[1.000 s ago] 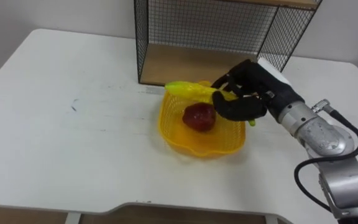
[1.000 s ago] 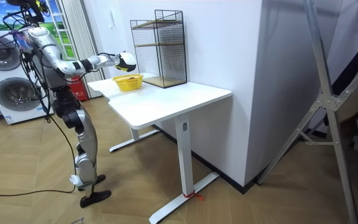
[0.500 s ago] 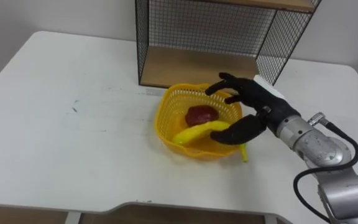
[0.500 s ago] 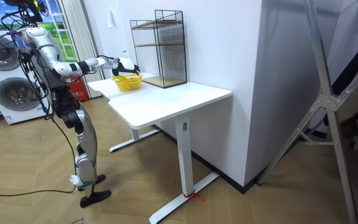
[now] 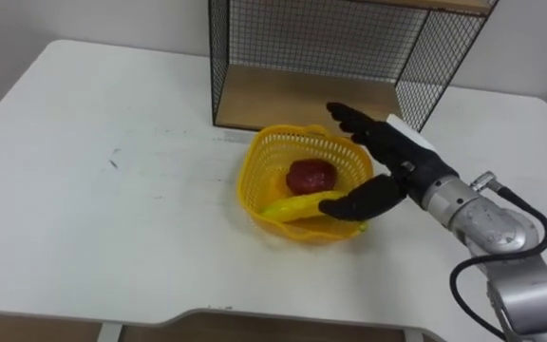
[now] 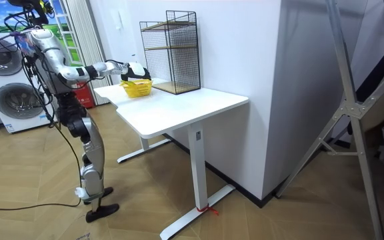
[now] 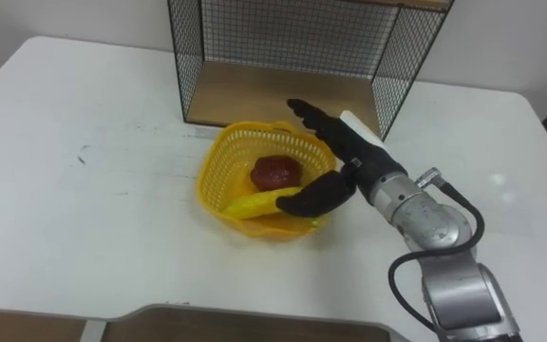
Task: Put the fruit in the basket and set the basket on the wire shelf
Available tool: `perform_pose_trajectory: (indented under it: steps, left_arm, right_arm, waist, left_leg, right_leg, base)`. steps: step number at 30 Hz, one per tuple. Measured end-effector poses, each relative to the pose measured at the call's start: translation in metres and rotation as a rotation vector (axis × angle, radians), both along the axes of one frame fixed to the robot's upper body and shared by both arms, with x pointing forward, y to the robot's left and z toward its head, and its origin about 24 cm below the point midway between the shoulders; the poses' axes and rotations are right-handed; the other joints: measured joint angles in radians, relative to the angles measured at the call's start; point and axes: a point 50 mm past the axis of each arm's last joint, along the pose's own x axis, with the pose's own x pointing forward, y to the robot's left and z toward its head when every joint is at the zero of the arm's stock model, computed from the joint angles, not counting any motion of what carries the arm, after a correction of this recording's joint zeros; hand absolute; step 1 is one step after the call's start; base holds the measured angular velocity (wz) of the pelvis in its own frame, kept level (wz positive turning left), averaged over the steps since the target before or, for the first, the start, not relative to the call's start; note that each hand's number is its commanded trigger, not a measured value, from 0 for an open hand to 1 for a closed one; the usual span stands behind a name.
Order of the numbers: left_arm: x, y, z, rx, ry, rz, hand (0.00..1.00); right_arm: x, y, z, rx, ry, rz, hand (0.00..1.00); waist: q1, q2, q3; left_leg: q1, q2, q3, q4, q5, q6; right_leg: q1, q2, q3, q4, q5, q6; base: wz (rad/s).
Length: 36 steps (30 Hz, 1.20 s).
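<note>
The yellow lattice basket [image 5: 253, 180] holds a dark red fruit [image 5: 309, 177] and a banana [image 5: 295, 205]. The right hand [image 5: 392, 157] is spread open at its rim, gripping nothing.

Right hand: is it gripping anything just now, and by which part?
Nothing is held. The right hand is open, fingers straight over the basket's right rim; the banana lies loose in the basket beside the red fruit.

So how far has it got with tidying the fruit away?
Fruit looks done: a red fruit and a banana lie in the yellow basket. In hand: the right hand, open, is at the basket's right rim. To do: the basket stands on the table before the wire shelf, not yet on it.
</note>
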Motion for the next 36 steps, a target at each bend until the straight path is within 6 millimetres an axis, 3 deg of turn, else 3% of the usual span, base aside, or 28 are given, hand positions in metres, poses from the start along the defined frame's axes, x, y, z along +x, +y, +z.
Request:
perform_pose_trajectory:
  steps: [5,11,12,13,19,23,26,29,31,36]
  left_arm:
    - [-0.010,0.003,0.001,0.004,-0.004,0.062,0.00]
    - [-0.035,0.009,0.003,-0.005,-0.043,0.392,0.00]
    - [-0.040,0.010,0.003,-0.003,-0.046,0.455,0.00]
    - [-0.045,0.012,0.004,0.003,-0.057,0.520,0.00]
    - [-0.065,0.024,0.010,0.082,-0.135,0.864,0.00]
    - [-0.078,0.031,0.017,0.256,-0.131,1.000,0.00]
    - [-0.066,0.046,0.026,0.389,-0.215,1.074,0.00]
    - [-0.039,0.063,0.040,0.487,-0.370,1.111,0.00]
    - [-0.002,0.072,0.061,0.545,-0.555,1.110,0.00]
    - [0.057,0.078,0.110,0.658,-0.897,1.051,0.00]
  right_arm:
    - [0.002,-0.011,0.006,0.040,-0.049,-0.092,0.00]
    - [-0.008,-0.043,0.015,0.168,-0.130,-0.292,0.00]
    - [-0.011,-0.051,0.015,0.198,-0.137,-0.336,0.00]
    - [-0.016,-0.059,0.013,0.229,-0.142,-0.392,0.00]
    - [-0.037,-0.080,-0.006,0.341,-0.101,-0.589,0.00]
    - [-0.051,-0.087,-0.018,0.346,-0.061,-0.665,0.00]
    - [-0.053,-0.091,-0.023,0.355,-0.055,-0.717,0.00]
    - [-0.055,-0.090,-0.030,0.369,-0.042,-0.763,0.00]
    - [-0.061,-0.092,-0.035,0.346,-0.039,-0.808,0.00]
    - [-0.073,-0.093,-0.045,0.344,-0.031,-0.898,0.00]
  waist:
    - [-0.001,-0.001,-0.0011]
    - [-0.024,0.010,-0.0047]
    - [-0.024,0.017,-0.0085]
    - [-0.020,0.024,-0.0119]
    - [-0.023,0.052,-0.0152]
    - [-0.022,0.056,-0.0153]
    - [-0.025,0.052,-0.0144]
    - [-0.025,0.037,-0.0116]
    - [-0.025,0.026,-0.0150]
    - [-0.022,0.033,-0.0174]
  left_leg:
    - [-0.001,0.000,-0.004,0.000,0.000,0.000]
    - [0.001,-0.001,-0.011,0.006,-0.001,0.001]
    - [0.002,-0.001,-0.010,0.006,-0.001,0.001]
    - [0.005,-0.001,-0.007,0.001,-0.001,0.001]
    - [0.020,0.000,-0.004,-0.004,-0.001,0.001]
    - [0.034,0.000,-0.004,-0.013,0.000,0.001]
    - [0.034,-0.002,-0.005,-0.015,0.004,0.000]
    - [0.031,-0.003,-0.011,-0.015,0.005,0.000]
    - [0.021,-0.004,-0.019,-0.010,0.005,0.000]
    - [0.020,-0.004,-0.021,-0.009,0.005,0.001]
  right_leg:
    - [0.002,0.000,-0.004,-0.001,0.000,0.000]
    - [0.013,-0.003,-0.024,-0.002,0.000,0.000]
    - [0.013,-0.003,-0.024,-0.002,0.000,0.000]
    - [0.013,-0.003,-0.022,-0.002,0.000,0.000]
    - [0.028,-0.003,-0.023,-0.001,0.000,0.000]
    - [0.035,-0.003,-0.014,-0.002,-0.001,0.001]
    - [0.028,-0.004,-0.011,-0.004,-0.001,0.001]
    - [0.030,-0.004,-0.019,-0.008,-0.002,0.001]
    - [0.029,-0.004,-0.026,-0.017,0.001,0.002]
    - [0.030,-0.003,-0.028,-0.015,0.003,0.004]
  base:
    - [0.01]
    - [0.08]
    - [-0.06]
    - [-0.09]
    - [-0.02]
    - [-0.04]
    - [0.02]
    - [0.07]
    - [0.09]
    - [0.00]
